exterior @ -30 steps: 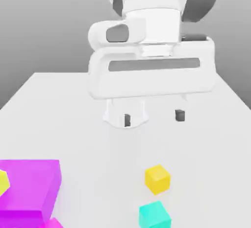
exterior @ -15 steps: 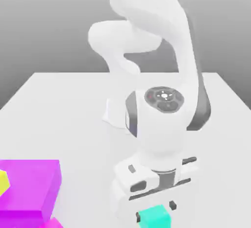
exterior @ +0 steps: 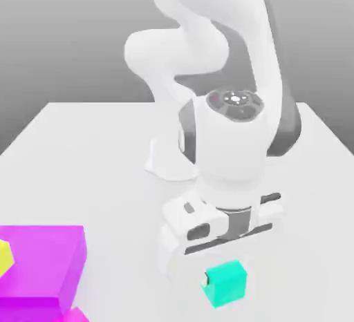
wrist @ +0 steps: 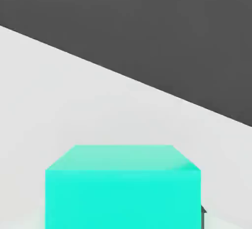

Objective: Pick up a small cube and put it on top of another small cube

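Clearly, the teal cube (exterior: 227,286) sits gripped in the pincer (exterior: 226,278)

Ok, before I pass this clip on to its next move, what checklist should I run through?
1. Tool closed on the teal cube: ok.
2. Teal cube sitting square in the grip: ok, its near edge runs straight across the hand view.
3. Teal cube apart from the magenta block: ok, bare table lies between them in the exterior view.
4. Teal cube lined up above the cube it should go on: cannot tell.
5. Stack finished: not ok, the teal cube is still to be released.
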`<state>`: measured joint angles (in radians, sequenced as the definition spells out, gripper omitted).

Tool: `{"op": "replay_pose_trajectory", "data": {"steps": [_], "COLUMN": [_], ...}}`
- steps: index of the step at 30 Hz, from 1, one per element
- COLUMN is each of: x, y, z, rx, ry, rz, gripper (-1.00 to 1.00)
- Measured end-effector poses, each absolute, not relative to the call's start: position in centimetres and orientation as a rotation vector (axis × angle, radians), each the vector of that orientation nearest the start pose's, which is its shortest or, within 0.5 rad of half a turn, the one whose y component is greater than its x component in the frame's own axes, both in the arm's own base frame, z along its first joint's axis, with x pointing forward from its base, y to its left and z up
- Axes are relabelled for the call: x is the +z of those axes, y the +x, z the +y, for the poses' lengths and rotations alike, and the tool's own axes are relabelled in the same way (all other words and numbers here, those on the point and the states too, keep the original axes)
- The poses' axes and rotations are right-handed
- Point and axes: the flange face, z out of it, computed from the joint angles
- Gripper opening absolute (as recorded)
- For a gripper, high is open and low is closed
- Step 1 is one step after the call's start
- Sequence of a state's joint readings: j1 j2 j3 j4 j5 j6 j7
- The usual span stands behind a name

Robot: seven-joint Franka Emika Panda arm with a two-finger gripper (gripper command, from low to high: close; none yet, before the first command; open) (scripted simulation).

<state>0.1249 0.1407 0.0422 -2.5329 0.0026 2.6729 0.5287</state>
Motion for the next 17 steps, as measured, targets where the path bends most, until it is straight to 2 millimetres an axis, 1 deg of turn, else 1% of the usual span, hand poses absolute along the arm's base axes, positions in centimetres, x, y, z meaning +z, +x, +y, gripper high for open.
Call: {"op": "replay_pose_trajectory", "data": {"steps": [5,7,8,10,14,15,17], "x": [24.3,24.9,24.8,23.5,19.7,18.9,18.9], "y": [39.9,37.7,36.9,36.3,36.1,36.1,36.1], "z": [8.9,8.9,8.9,8.9,8.9,8.9,8.9], "rx": [0.005,0.003,0.002,0.001,0.001,0.001,0.001], "ry": [-3.103,-3.110,-3.114,-3.117,-3.117,-3.118,-3.118], "rz": [0.451,0.418,0.404,0.394,0.392,0.392,0.392], "gripper": [-1.00,-1.00,-1.00,-1.00,-1.00,1.00,1.00]}}
